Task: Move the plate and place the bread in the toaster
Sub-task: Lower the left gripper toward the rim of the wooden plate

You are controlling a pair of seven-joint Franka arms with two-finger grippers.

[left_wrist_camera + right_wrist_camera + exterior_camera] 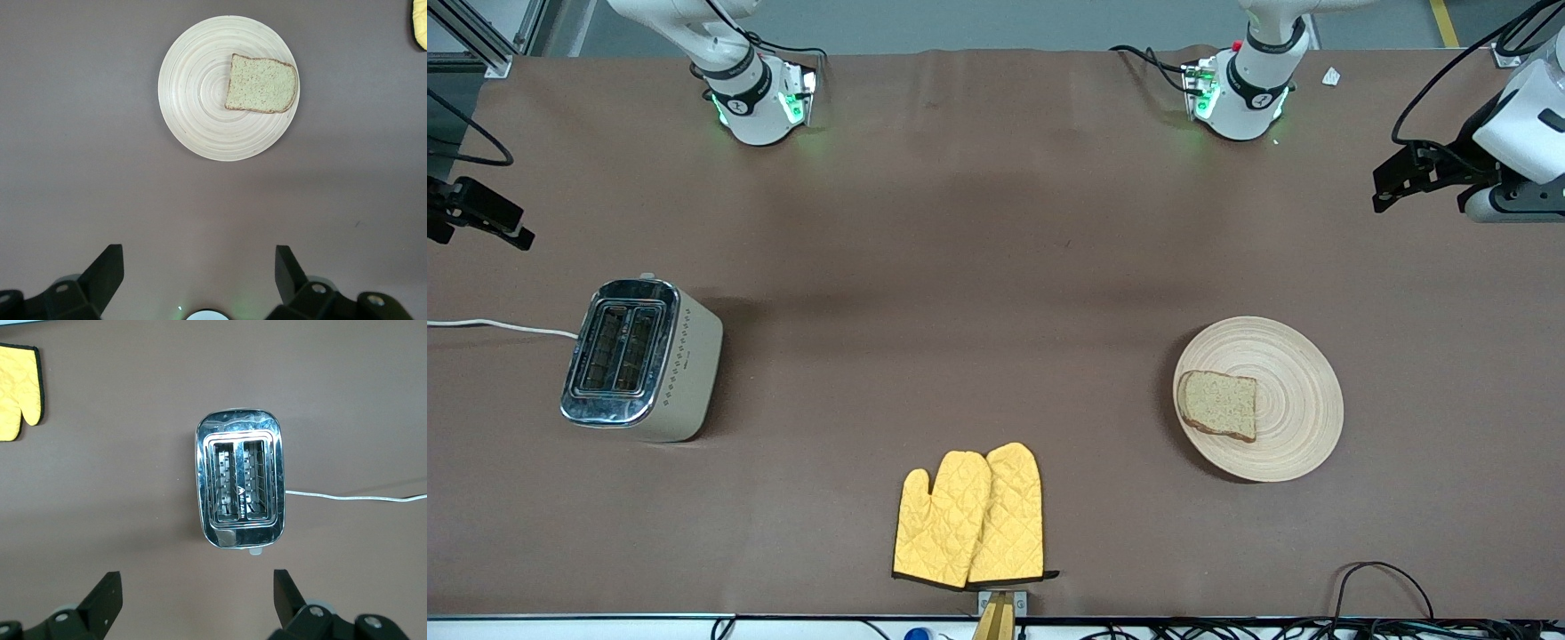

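The round wooden plate [1303, 400] lies toward the left arm's end of the table. The bread [1218, 405] lies flat on it, on the part toward the right arm's end. Both show in the left wrist view: the plate [197, 93] and the bread [261, 84]. The toaster [640, 356] stands toward the right arm's end, slots up and empty; it also shows in the right wrist view [240, 487]. My left gripper [1385, 185] [200, 257] is open and empty, high over bare table. My right gripper [511, 227] [197, 580] is open and empty, high over bare table.
Two yellow oven mitts [971, 516] lie near the table's front edge, midway between toaster and plate; they show in the right wrist view [19, 390] and left wrist view [420, 23]. The toaster's white cord [498, 326] runs off the right arm's end.
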